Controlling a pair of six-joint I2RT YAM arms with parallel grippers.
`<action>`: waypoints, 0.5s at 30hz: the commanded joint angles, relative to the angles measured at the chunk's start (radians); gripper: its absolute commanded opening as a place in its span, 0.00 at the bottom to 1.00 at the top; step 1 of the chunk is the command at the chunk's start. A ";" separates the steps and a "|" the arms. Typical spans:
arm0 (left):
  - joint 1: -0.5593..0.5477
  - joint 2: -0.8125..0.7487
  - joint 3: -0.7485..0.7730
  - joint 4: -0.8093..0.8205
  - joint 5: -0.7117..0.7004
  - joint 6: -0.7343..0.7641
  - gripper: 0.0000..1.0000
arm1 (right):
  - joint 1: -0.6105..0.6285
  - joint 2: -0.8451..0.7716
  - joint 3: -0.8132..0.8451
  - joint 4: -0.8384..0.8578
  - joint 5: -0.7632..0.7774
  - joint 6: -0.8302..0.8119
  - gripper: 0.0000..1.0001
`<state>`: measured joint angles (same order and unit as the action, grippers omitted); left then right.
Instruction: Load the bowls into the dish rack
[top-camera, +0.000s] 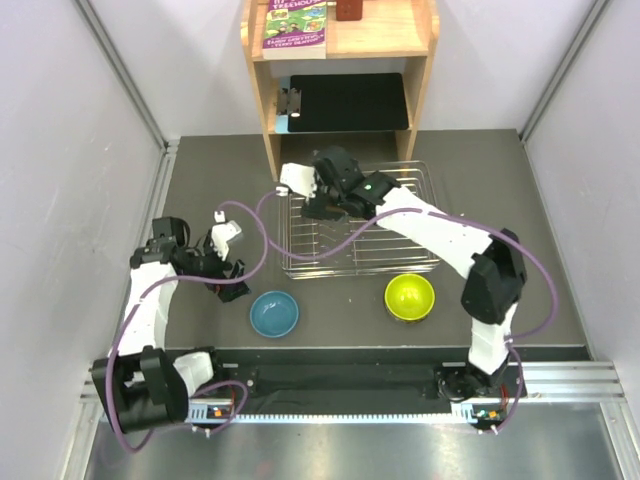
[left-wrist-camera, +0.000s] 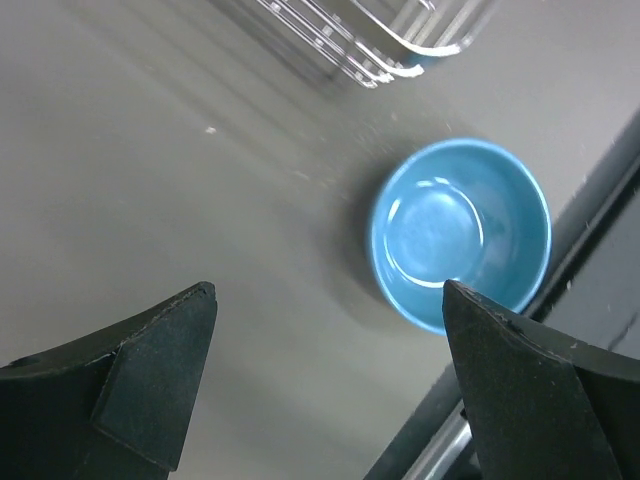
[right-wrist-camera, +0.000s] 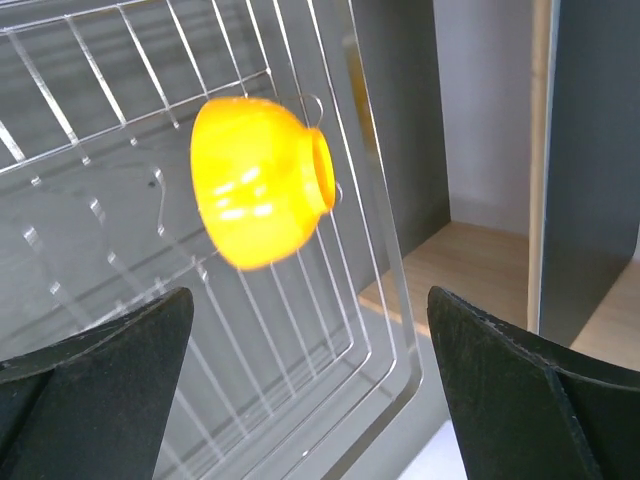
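An orange bowl (right-wrist-camera: 262, 180) lies tipped on its side among the wires of the silver dish rack (right-wrist-camera: 398, 290), near its corner. My right gripper (right-wrist-camera: 310, 300) hangs open just behind it, with nothing between its fingers. In the top view the right gripper (top-camera: 322, 198) is over the far left part of the dish rack (top-camera: 400, 262) and hides the orange bowl. A blue bowl (top-camera: 273, 314) and a lime-green bowl (top-camera: 410, 296) stand upright on the mat in front of the rack. My left gripper (left-wrist-camera: 328, 300) is open and empty, just left of the blue bowl (left-wrist-camera: 460, 235).
A wooden shelf unit (top-camera: 340, 45) stands behind the rack, with a black pad (top-camera: 350, 100) on its lower shelf and a book on top. The metal rail (top-camera: 350, 385) of the table's near edge runs close in front of the blue bowl. Grey walls close in both sides.
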<state>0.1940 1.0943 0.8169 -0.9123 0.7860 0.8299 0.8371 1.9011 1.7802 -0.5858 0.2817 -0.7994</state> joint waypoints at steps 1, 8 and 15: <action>-0.008 0.041 0.028 -0.119 -0.001 0.152 0.98 | 0.019 -0.170 -0.102 0.029 -0.053 0.075 1.00; -0.067 0.118 0.022 -0.132 -0.076 0.146 0.96 | 0.014 -0.370 -0.271 0.081 -0.058 0.075 1.00; -0.218 0.130 -0.050 0.018 -0.186 0.003 0.95 | 0.002 -0.488 -0.421 0.119 -0.072 0.075 1.00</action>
<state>0.0601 1.2221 0.8043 -0.9688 0.6659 0.9062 0.8375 1.4807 1.4193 -0.5297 0.2298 -0.7383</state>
